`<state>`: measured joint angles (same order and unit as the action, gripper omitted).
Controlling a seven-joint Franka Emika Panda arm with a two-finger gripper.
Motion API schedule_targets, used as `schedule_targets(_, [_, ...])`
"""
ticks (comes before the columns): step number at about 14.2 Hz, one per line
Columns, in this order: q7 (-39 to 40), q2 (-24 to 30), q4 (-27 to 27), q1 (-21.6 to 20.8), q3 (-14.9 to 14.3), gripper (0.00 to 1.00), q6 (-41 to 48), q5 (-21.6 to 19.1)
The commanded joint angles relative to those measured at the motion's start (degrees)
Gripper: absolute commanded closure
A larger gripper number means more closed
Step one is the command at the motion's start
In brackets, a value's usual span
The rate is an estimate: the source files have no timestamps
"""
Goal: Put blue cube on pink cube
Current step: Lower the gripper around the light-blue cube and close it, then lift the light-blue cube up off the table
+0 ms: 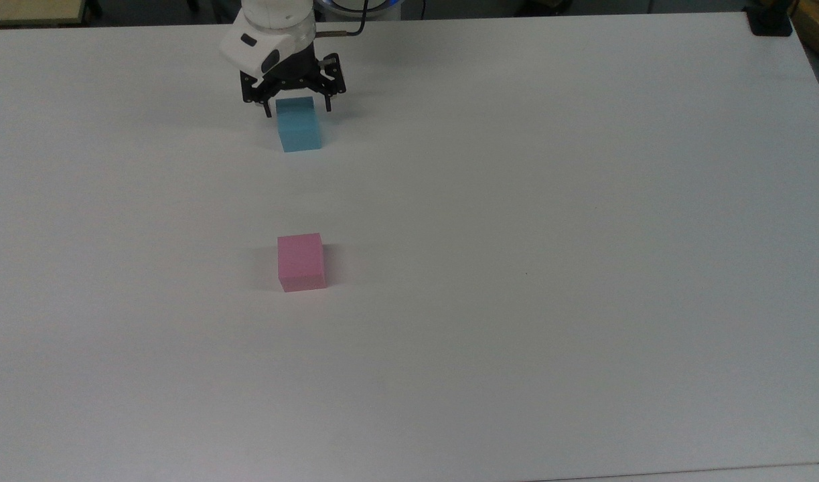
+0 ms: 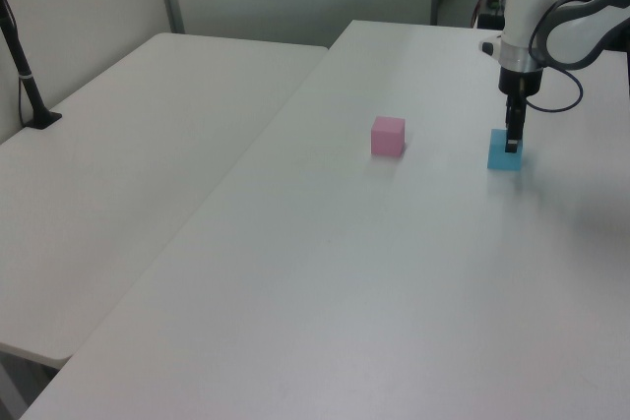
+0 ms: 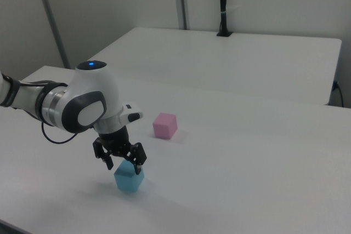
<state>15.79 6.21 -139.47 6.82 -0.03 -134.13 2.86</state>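
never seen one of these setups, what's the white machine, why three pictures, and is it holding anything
The white machine is a robot arm ending in a gripper, a claw with two black fingers. The three pictures show one moment from three cameras: the top view looks down on the table, the left view and the right view look across it from opposite sides. Two small cubes sit apart on the table: a blue cube and a pink cube. Nothing is held yet. The gripper is open, lowered around the blue cube with one finger on each side, seemingly about to grasp it. In the right view you see it straddling the cube's top.
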Motion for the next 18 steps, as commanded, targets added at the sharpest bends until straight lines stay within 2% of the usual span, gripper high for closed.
schedule_targets(1, [0.3,-1.99,0.25,0.13,-0.15,0.0,-2.88,1.18])
schedule_targets(3, [0.3,-3.83,0.25,0.13,-0.24,0.02,-4.29,1.71])
schedule_targets(5, [0.3,-3.93,0.16,0.13,-0.24,0.09,-4.65,1.89])
schedule_targets(7, [0.39,-4.1,0.16,0.3,-0.15,0.3,-4.65,2.23])
schedule_targets(8, [0.39,-4.45,0.16,0.3,-0.24,0.49,-4.65,2.5])
schedule_targets(10, [0.39,-4.2,0.16,0.39,-0.24,0.64,-4.56,2.5])
schedule_targets(11, [0.39,-4.11,0.16,0.39,-0.24,0.67,-4.39,2.5])
schedule_targets(14, [0.39,-0.96,0.51,0.48,-0.24,0.67,0.08,2.5])
schedule_targets(18, [0.3,1.69,5.16,-0.22,-0.15,0.67,8.78,2.5])
